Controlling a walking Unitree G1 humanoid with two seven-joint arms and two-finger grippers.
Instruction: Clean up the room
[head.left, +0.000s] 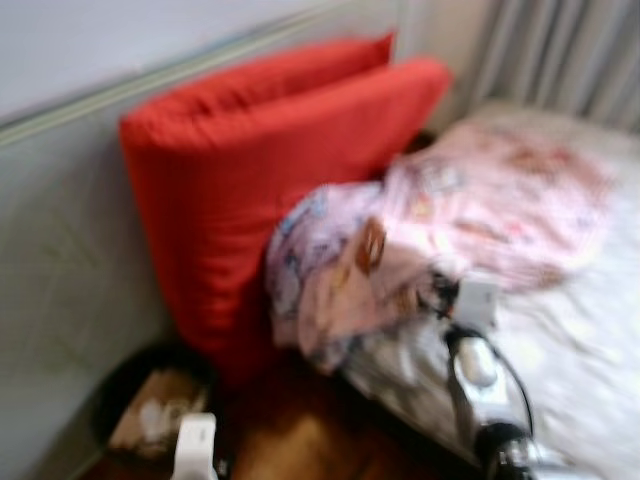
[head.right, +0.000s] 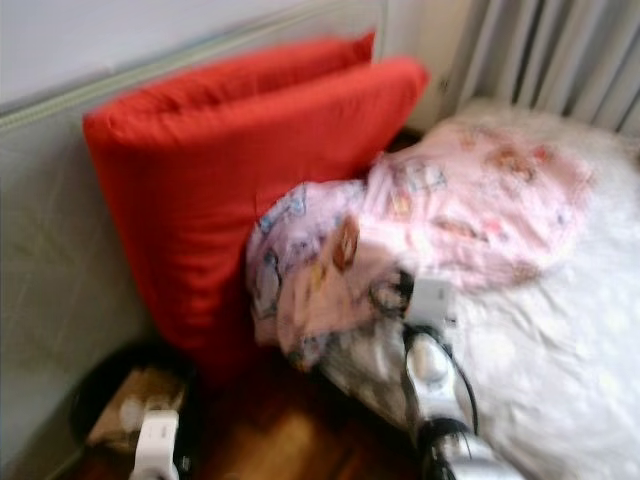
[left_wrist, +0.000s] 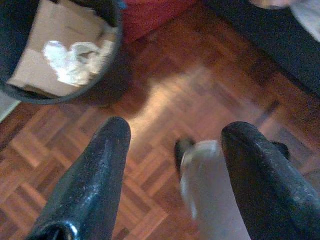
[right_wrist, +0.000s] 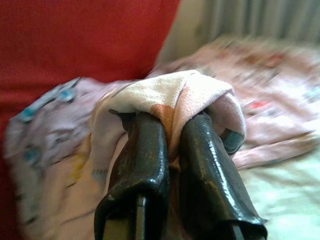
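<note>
A pink patterned blanket (head.left: 480, 200) lies crumpled on the bed's white sheet (head.left: 590, 340), with one end hanging over the bed's corner. My right gripper (right_wrist: 172, 125) is shut on a fold of this blanket, which drapes over both fingertips; in the eye views the gripper (head.left: 432, 292) sits at the blanket's lower edge. My left gripper (left_wrist: 172, 132) hangs open over the wooden floor beside a black bin (left_wrist: 75, 95), with nothing between its fingers.
One big red cushion (head.left: 260, 170), folded double, leans against the grey wall panel (head.left: 60, 250) beside the bed. The bin (head.left: 150, 400) holds cardboard and crumpled white paper. Grey curtains (head.left: 560, 50) hang behind the bed. Parquet floor (left_wrist: 165, 90) lies between the bin and the bed.
</note>
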